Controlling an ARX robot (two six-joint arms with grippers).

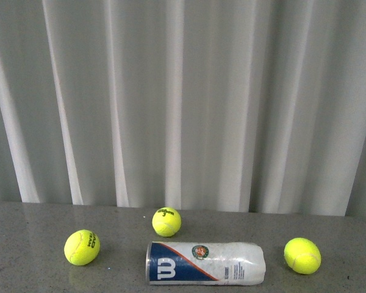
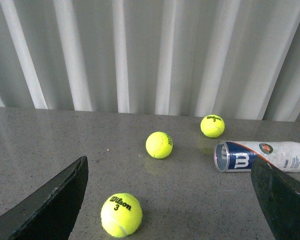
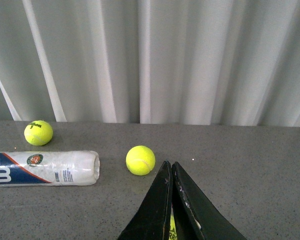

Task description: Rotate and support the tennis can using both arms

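Front view: tennis can [image 1: 205, 263] is seen lying on its side on the grey table [image 1: 30, 268], lengthwise left to right, metal-rimmed end to the left, clear end to the right. Left ball [image 1: 82, 247] is set apart from the rim end, rear ball [image 1: 166, 221] just behind the can, right ball [image 1: 302, 255] apart from the clear end. White curtain [image 1: 183, 97] is hung behind. No arm is seen here. Left wrist view: left gripper [image 2: 169, 167] is spread wide, nothing held; fingers [image 2: 50, 205] are seen at both frame edges. A near ball [image 2: 121, 215] printed "Wilson 3" lies on the table between them, untouched. Can [image 2: 250, 156] is well ahead, its blue printed part partly hidden by one finger. Right wrist view: right gripper [image 3: 171, 167] is closed, tips pressed together. A yellow-green sliver [image 3: 170, 232] is visible through the slit lower down; it is a tennis ball. Can [image 3: 44, 168] lies well apart from this gripper, untouched.
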